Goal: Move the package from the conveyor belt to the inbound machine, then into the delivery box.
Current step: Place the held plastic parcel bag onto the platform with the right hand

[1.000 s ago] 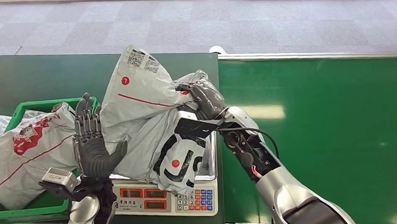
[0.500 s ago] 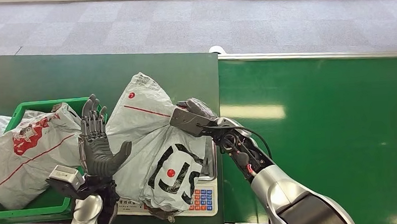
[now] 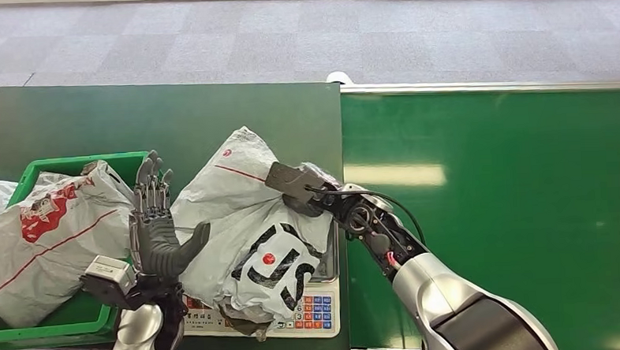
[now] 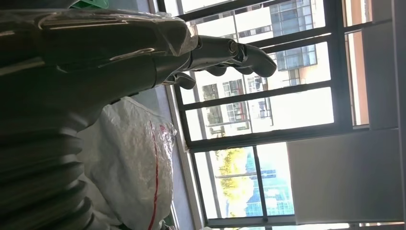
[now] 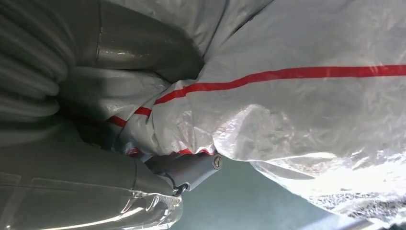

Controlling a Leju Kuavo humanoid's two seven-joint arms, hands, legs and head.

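package: crumpled grey poly bag, red stripe, black print | slumped across inbound machine | delivery box: green, left

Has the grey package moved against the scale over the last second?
Yes. The grey package, gripped by the right hand, has sunk onto the scale; its top dropped toward the keypad.

The head view looks forward and down from high on the body. The left wrist view sits close behind the left hand, facing past its fingertips toward windows. The right wrist view is pressed close against the package, which all three views share.
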